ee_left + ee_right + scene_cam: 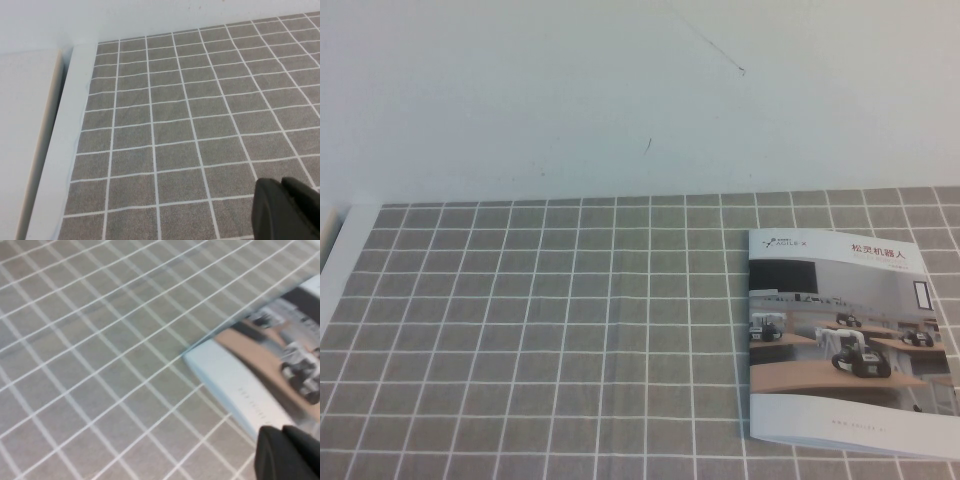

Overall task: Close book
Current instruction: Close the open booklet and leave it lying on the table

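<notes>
The book (845, 340) lies flat and closed at the right of the checked cloth, its cover photo of robots on desks facing up. The right wrist view shows the same book (260, 370) close by, one corner toward the camera. My right gripper (285, 432) hovers short of the book's near edge, its black fingers pressed together, holding nothing. My left gripper (282, 185) hangs over bare cloth at the left side, its fingers together too. Neither arm appears in the high view.
A grey cloth with white grid lines (570, 330) covers the table in front of a white wall. A white strip of bare table (70, 150) and a cream board edge (25, 140) border the cloth on the left.
</notes>
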### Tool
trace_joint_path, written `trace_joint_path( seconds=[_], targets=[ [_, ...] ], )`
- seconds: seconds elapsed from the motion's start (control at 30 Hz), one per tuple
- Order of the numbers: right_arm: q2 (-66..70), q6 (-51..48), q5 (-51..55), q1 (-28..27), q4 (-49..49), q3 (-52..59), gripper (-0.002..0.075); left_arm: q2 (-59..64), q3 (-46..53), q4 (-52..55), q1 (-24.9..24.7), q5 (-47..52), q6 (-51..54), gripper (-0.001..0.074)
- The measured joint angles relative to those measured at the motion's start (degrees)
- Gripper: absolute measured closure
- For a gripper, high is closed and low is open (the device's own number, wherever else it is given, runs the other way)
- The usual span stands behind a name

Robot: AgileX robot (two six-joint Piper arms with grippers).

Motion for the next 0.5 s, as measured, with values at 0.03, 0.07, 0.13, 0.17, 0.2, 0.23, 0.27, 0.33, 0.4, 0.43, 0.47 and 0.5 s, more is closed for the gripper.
trace_joint_path(
  seconds=[0.03, 0.07, 0.13, 0.17, 0.2, 0.23, 0.27, 0.33, 0.4, 0.43, 0.47, 0.5],
  targets=[
    [-1.9, 0.0, 0.0, -1.5, 0.0, 0.0, 0.0729, 0.0, 0.0, 0.0, 0.0, 0.0, 0.0, 0.0737],
    [-4.3, 0.0, 0.0, -3.2, 0.1, 0.0, 0.0729, 0.0, 0.0, 0.0, 0.0, 0.0, 0.0, 0.0737],
    [-8.6, 0.0, 0.1, -5.6, 0.3, 0.0, 0.0729, 0.0, 0.0, 0.0, 0.0, 0.0, 0.0, 0.0737],
    [-10.6, 0.0, 0.2, -6.6, 0.6, 0.0, 0.0729, 0.0, 0.0, 0.0, 0.0, 0.0, 0.0, 0.0737],
    [-12.4, 0.0, 0.4, -7.4, 0.6, 0.0, 0.0729, 0.0, 0.0, 0.0, 0.0, 0.0, 0.0, 0.0737],
    [-13.7, 0.0, 0.4, -7.9, 0.7, 0.0, 0.0729, 0.0, 0.0, 0.0, 0.0, 0.0, 0.0, 0.0737],
    [-15.1, 0.0, 0.5, -8.4, 0.7, 0.0, 0.0729, 0.0, 0.0, 0.0, 0.0, 0.0, 0.0, 0.0737],
    [-17.1, 0.0, 0.8, -8.9, 0.9, 0.0, 0.0729, 0.0, 0.0, 0.0, 0.0, 0.0, 0.0, 0.0737],
    [-17.9, 0.0, 0.8, -9.1, 0.8, 0.0, 0.0729, 0.0, 0.0, 0.0, 0.0, 0.0, 0.0, 0.0737],
    [-18.0, 0.0, 0.9, -9.1, 0.8, 0.0, 0.0729, 0.0, 0.0, 0.0, 0.0, 0.0, 0.0, 0.0737],
    [-18.0, 0.0, 0.9, -9.2, 0.8, 0.0, 0.0729, 0.0, 0.0, 0.0, 0.0, 0.0, 0.0, 0.0737],
    [-18.0, 0.0, 0.9, -9.2, 0.8, 0.0, 0.0729, 0.0, 0.0, 0.0, 0.0, 0.0, 0.0, 0.0737]
  ],
)
